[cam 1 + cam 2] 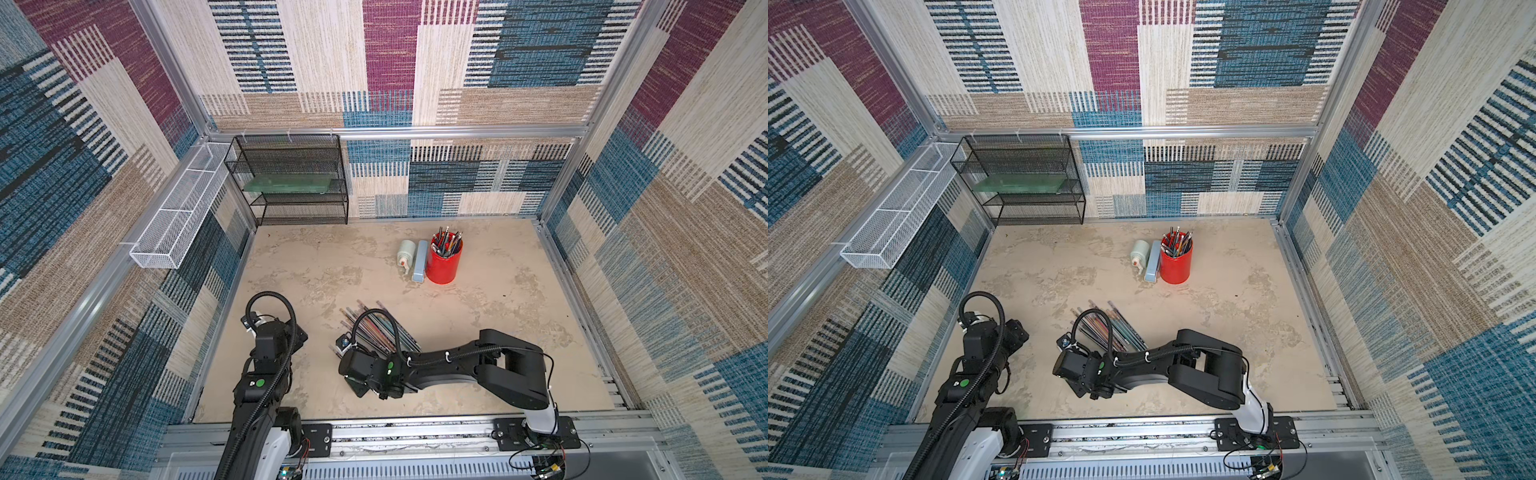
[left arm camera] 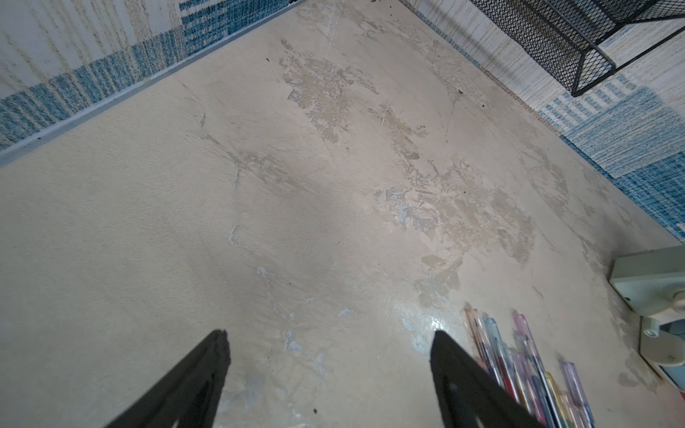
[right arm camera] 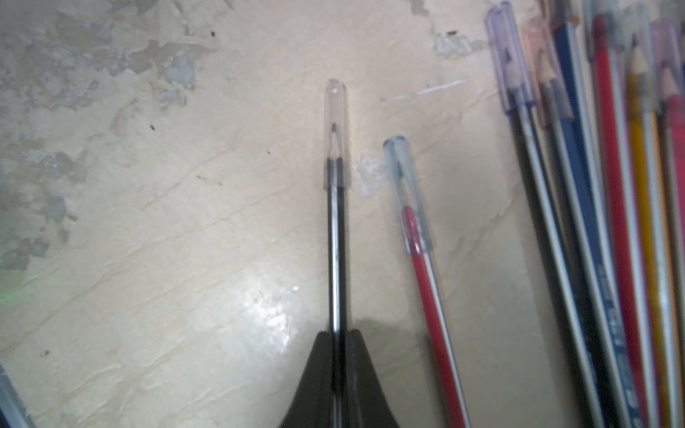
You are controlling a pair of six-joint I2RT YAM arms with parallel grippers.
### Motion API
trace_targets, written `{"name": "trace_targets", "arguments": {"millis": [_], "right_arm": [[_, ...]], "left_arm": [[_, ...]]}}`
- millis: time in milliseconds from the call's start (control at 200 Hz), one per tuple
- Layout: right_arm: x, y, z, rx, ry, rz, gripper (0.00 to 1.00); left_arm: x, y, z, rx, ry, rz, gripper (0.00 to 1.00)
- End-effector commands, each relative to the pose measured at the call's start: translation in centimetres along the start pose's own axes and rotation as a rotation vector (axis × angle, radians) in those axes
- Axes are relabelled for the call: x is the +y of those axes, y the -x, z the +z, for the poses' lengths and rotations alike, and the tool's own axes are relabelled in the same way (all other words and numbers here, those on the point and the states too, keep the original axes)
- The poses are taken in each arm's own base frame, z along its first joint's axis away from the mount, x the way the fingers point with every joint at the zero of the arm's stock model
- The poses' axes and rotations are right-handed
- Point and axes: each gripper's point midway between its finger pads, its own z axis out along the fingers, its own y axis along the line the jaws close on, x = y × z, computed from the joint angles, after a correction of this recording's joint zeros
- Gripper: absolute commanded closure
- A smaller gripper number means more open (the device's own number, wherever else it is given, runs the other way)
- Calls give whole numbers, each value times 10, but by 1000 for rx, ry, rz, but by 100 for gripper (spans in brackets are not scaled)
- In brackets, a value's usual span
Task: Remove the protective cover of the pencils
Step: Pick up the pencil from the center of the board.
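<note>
The pencils (image 1: 376, 328) lie in a loose pile on the beige floor, in both top views (image 1: 1115, 330), each with a clear cap on its tip. In the right wrist view my right gripper (image 3: 339, 333) is shut on a black pencil (image 3: 336, 241). That pencil's clear protective cover (image 3: 336, 133) is still on its point. Beside it lies a red pencil (image 3: 426, 289) with a bluish cover, and the other pencils (image 3: 611, 222) lie further off. My left gripper (image 2: 330, 335) is open over bare floor, with capped pencils (image 2: 519, 363) just past one finger.
A red cup (image 1: 444, 259) of pens stands at the back, with a pale blue box (image 1: 420, 262) and a white bottle (image 1: 405, 253) beside it. A black mesh shelf (image 1: 291, 178) and a white wire basket (image 1: 178, 212) hang at the back left.
</note>
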Motion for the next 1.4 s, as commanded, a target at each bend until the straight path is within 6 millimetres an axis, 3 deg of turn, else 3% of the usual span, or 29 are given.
{"name": "trace_targets", "arguments": {"millis": [0,190,381,596,721,841,1137,1397], "right_arm": [[5,-14,4,81,30,-45,95],[11,3,4,29,66,-64,99],[11,18,0,-34,109,-37,100],[17,33,-31,-169,110,-24,100],[17,35,-47,-237,159,7,100],[22,33,-56,-292,160,1,100],[36,33,-56,-289,228,20,100],[22,44,-61,-303,202,63,100]], "left_arm": [[10,6,-5,-19,58,-24,13],[2,8,-16,2,12,-46,12],[-17,-8,-32,119,-106,-115,13],[-51,-26,-54,239,-328,-248,16],[-64,-48,-51,292,-472,-320,18],[-86,-71,-48,391,-648,-391,27],[-76,-82,-70,441,-623,-314,29],[-67,-89,-65,426,-595,-295,30]]}}
